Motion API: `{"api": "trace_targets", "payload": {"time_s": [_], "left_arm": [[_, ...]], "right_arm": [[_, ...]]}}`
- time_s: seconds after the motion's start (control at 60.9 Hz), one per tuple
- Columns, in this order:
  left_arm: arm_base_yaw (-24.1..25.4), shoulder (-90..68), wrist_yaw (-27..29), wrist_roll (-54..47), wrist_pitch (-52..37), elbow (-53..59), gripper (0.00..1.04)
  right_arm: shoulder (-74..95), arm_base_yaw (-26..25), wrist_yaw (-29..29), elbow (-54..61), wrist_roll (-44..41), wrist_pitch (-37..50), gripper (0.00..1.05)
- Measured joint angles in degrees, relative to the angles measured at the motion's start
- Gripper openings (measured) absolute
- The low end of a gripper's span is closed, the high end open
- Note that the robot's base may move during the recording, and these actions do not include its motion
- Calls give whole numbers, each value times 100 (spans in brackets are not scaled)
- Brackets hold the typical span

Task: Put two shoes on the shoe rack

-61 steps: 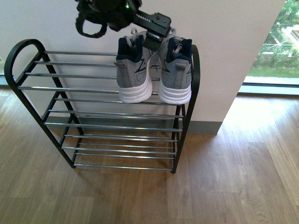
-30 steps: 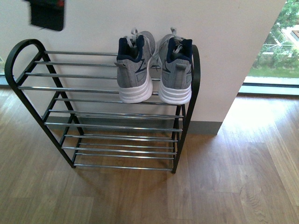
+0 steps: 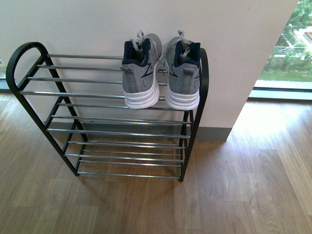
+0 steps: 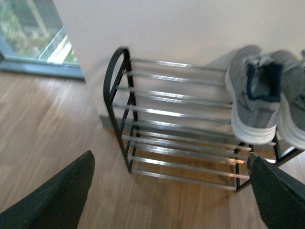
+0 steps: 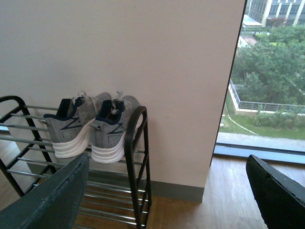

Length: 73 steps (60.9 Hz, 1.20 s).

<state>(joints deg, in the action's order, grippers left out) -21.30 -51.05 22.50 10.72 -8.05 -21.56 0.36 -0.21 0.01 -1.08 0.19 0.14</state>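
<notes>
Two grey knit shoes with white soles and navy lining stand side by side, heels toward me, on the top tier of the black shoe rack [image 3: 29,105] at its right end: the left shoe [image 3: 140,73] and the right shoe [image 3: 184,73]. Neither gripper shows in the front view. My left gripper [image 4: 169,191] is open and empty above the wooden floor in front of the rack [image 4: 119,95]; both shoes show beside it. My right gripper [image 5: 167,193] is open and empty, to the right of the rack [image 5: 140,157], with both shoes [image 5: 90,126] in sight.
A pale wall [image 3: 87,24] stands behind the rack, with a grey skirting [image 3: 214,132] along its foot. Wooden floor [image 3: 234,185] spreads in front and to the right. A full-height window [image 3: 285,48] lies at the right, another [image 4: 33,33] past the wall's left end.
The dark arm that hung over the shoes at the top of the front view has drawn away up and left, and is now out of that view. The shoes stay on the top tier.
</notes>
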Motion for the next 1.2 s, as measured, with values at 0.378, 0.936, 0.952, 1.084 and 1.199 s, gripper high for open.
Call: {"api": "trace_targets", "payload": {"time_s": [0.378,0.936,0.952,1.084,1.199], "left_arm": [[992,1161,-1180,-975,-2452,1532,24],[2107,2859,-2249,-1025,-1436,2076,1],[2107,2887,-2249,-1025,-1414,2076,1],[2109,3193,-2251,-1025,-1104,2076,1],[2109,3436,-2251,-1025,-870,2076,1]], "right_arm": [[0,0,2,0,-2,0,95],[0,0,0,0,-2,0,95],[0,0,2,0,0,0,95],[0,0,2,0,-2,0,95],[0,0,2,0,-2,0,95]]}}
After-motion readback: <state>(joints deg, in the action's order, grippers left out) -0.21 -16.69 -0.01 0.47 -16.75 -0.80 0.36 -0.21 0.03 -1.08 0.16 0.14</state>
